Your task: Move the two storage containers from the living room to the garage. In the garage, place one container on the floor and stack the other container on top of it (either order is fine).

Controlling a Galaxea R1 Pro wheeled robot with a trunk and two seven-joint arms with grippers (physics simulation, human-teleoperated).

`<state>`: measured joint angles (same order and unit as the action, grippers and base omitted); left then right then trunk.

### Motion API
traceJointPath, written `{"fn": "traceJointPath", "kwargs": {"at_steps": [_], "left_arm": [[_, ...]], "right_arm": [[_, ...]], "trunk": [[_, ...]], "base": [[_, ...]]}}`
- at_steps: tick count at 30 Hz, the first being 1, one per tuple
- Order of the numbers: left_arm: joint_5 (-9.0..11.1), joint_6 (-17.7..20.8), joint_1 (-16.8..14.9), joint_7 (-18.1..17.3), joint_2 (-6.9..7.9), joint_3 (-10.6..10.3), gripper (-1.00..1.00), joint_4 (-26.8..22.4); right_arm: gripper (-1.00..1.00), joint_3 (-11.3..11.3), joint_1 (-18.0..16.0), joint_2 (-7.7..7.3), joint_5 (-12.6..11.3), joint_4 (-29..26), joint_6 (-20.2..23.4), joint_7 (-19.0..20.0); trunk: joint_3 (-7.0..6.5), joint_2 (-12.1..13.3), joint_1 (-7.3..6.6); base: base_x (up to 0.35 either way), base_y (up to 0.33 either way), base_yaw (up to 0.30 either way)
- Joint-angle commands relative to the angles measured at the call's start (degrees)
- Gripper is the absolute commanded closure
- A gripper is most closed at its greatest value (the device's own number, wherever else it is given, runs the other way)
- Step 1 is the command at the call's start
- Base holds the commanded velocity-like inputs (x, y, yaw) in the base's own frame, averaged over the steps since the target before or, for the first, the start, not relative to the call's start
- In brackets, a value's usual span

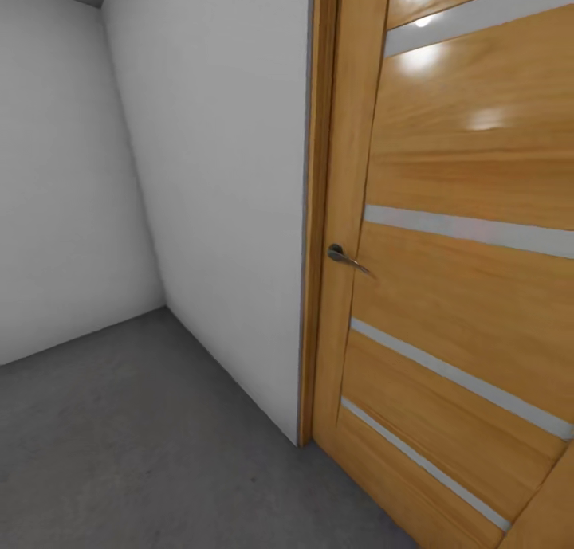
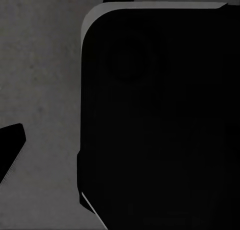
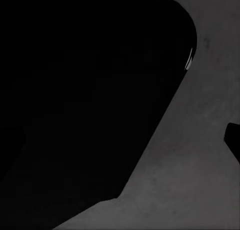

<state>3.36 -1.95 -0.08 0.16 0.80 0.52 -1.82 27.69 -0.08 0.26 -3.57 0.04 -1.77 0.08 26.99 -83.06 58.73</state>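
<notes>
While the robot is in transit, status:
Head view: glossy orange-brown wooden door with pale horizontal strips (image 1: 462, 294), small dark metal lever handle (image 1: 344, 256), plain pale grey wall (image 1: 215, 182).
Floor: dark grey mottled concrete floor (image 1: 135, 445), so likely the garage.
Containers: not in frame; direction from either arm unknown, nearer arm can't be judged.
Fingers: state can't be told, both sides.
Wrist views: large black robot body panel (image 2: 160, 125) over concrete.

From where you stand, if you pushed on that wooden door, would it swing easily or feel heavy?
The door looks like a tall solid panel, so probably heavy and stiff. Its glossy face may be slippery to push. The lever handle suggests it may be latched, so a push alone might not move it.
</notes>
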Motion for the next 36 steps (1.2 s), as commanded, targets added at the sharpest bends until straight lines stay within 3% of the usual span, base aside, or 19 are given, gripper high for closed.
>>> {"fn": "traceJointPath", "kwargs": {"at_steps": [1, 28, 36], "left_arm": [[0.34, -0.16, -0.01, 0.02, 0.0, 0.01, -1.0, 0.02], [0.33, -0.16, -0.01, 0.45, -0.01, 0.01, -1.0, 0.01], [0.33, -0.1, -0.01, 0.31, 0.0, 0.01, -1.0, 0.02]], "right_arm": [[-1.0, 0.34, -0.01, 0.0, -0.38, 0.01, -0.17, 0.01], [-1.0, 0.35, -0.01, 0.0, -0.39, -0.02, -0.17, 0.01], [-1.0, 0.35, -0.01, 0.0, -0.37, 0.01, -0.17, 0.01]], "trunk": [[0.04, -0.02, 0.0], [0.04, -0.02, 0.0], [0.04, -0.02, 0.0]], "base": [[0.001, 0.006, -0.234], [0.001, 0.0, -0.241], [0.242, 0.071, -0.096]]}}
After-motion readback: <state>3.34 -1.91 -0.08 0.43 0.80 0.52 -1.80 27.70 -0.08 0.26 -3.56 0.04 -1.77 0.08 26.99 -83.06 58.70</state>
